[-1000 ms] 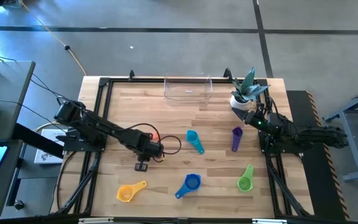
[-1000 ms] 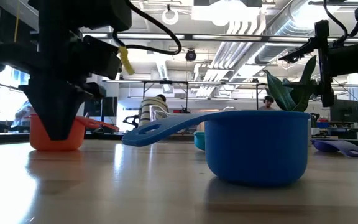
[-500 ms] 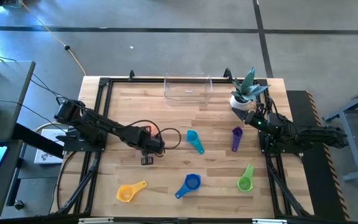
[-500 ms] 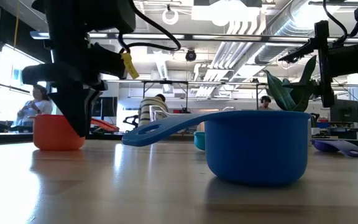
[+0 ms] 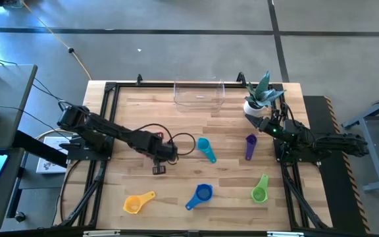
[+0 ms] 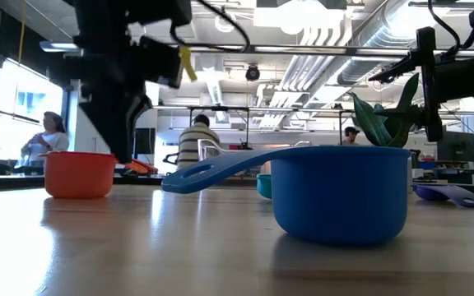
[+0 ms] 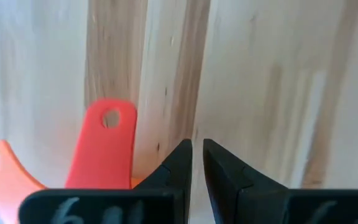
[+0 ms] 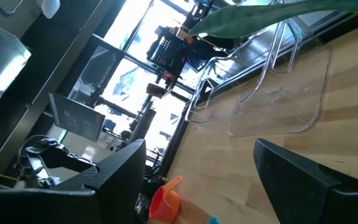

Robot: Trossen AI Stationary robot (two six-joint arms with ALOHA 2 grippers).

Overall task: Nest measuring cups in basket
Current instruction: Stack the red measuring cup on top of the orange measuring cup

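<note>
My left gripper point(image 5: 158, 169) hangs over the table's middle, fingers pointing down and shut on nothing point(image 7: 196, 149). Just beside it are the orange cup point(image 6: 78, 174) and the red cup, whose flat handle point(image 7: 107, 143) lies on the wood; my arm hides both cups from above. The teal cup point(image 5: 206, 149), purple cup point(image 5: 251, 146), green cup point(image 5: 260, 188), blue cup point(image 5: 200, 195) and yellow cup point(image 5: 139, 202) rest apart on the table. The clear basket point(image 5: 199, 93) stands at the far edge. My right gripper point(image 5: 260, 125) waits open near the right edge.
A small white plant pot point(image 5: 258, 99) with green leaves stands at the far right corner, next to my right gripper and right of the basket. A black metal frame point(image 5: 108, 118) runs along the table's edges. People sit in the room beyond the table.
My left gripper has moved toward the table's right edge, from in front of the orange cup to just right of it, and has risen a little. The orange cup stays where it was.
</note>
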